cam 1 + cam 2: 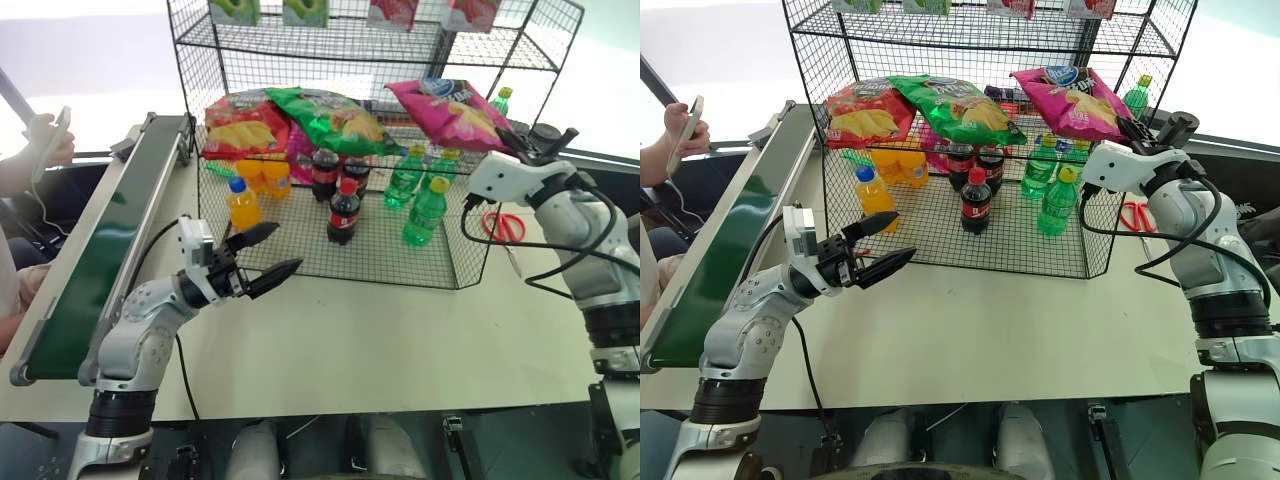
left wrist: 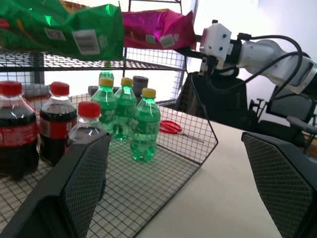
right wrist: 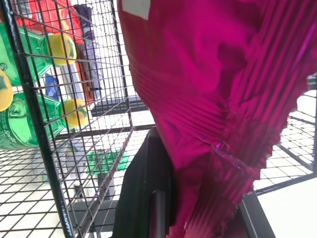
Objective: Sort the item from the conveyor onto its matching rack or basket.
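The item, a magenta-pink crisp bag [image 1: 450,112], lies on the right end of the middle tier of the black wire rack [image 1: 200,70]. My right gripper [image 1: 515,140] is shut on the bag's crimped edge [image 3: 218,163] at the rack's right side. The left gripper [image 1: 285,248] hangs open with nothing in it, over the table just in front of the rack's bottom tier. The dark-green conveyor [image 1: 100,250] runs along the table's left edge, and no item shows on it.
A red crisp bag [image 1: 245,125] and a green one [image 1: 335,120] lie beside the item on the same tier. Cola bottles [image 1: 343,212], green soda bottles [image 1: 425,212] and orange ones [image 1: 243,203] stand below. Red scissors [image 1: 503,225] lie right of the rack. A person's hand [image 1: 45,140] holds a phone at the left.
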